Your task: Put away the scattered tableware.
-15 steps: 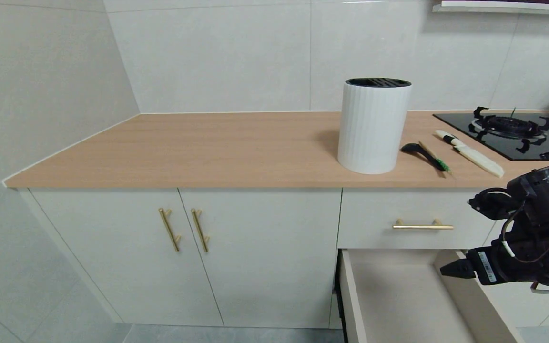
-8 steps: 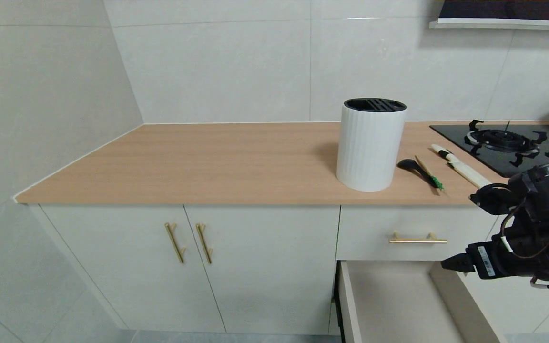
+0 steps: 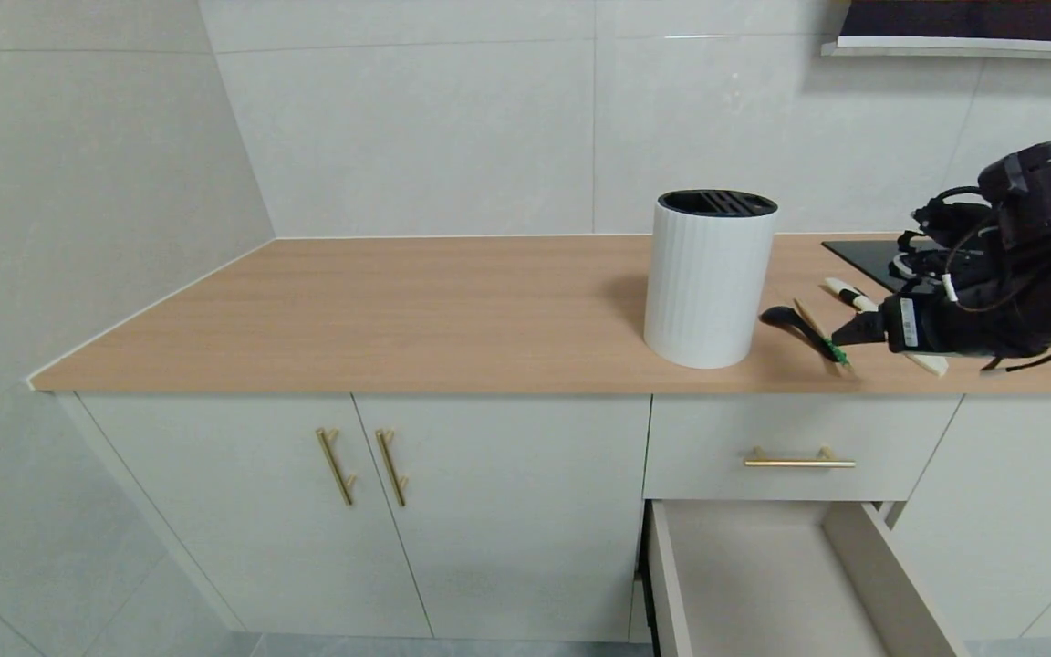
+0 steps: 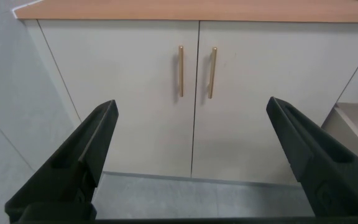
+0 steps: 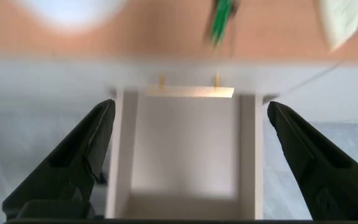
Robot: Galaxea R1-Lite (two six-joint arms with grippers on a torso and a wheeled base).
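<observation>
A white ribbed utensil holder [image 3: 708,278] with a black slotted top stands on the wooden countertop [image 3: 416,310]. To its right lie a black spoon [image 3: 783,317], chopsticks with green ends [image 3: 825,339] and a white knife [image 3: 854,297], the knife partly hidden by my right arm. My right gripper [image 3: 854,328] hovers open at countertop height, right beside the chopsticks' green ends. In the right wrist view it [image 5: 189,109] is open over the counter edge, with the green chopstick ends [image 5: 219,25] and knife [image 5: 340,15] ahead. My left gripper [image 4: 191,107] hangs open, low before the cabinet doors.
An open drawer [image 3: 763,575] juts out below the counter's right part, under a shut drawer with a gold handle [image 3: 799,461]. Two cabinet doors with gold handles [image 3: 361,465] are shut. A black hob [image 3: 863,255] lies behind my right arm. Tiled walls bound the counter's back and left.
My right arm has risen from in front of the open drawer to countertop height beside the chopsticks and knife. The head camera tilted up slightly a second ago.
</observation>
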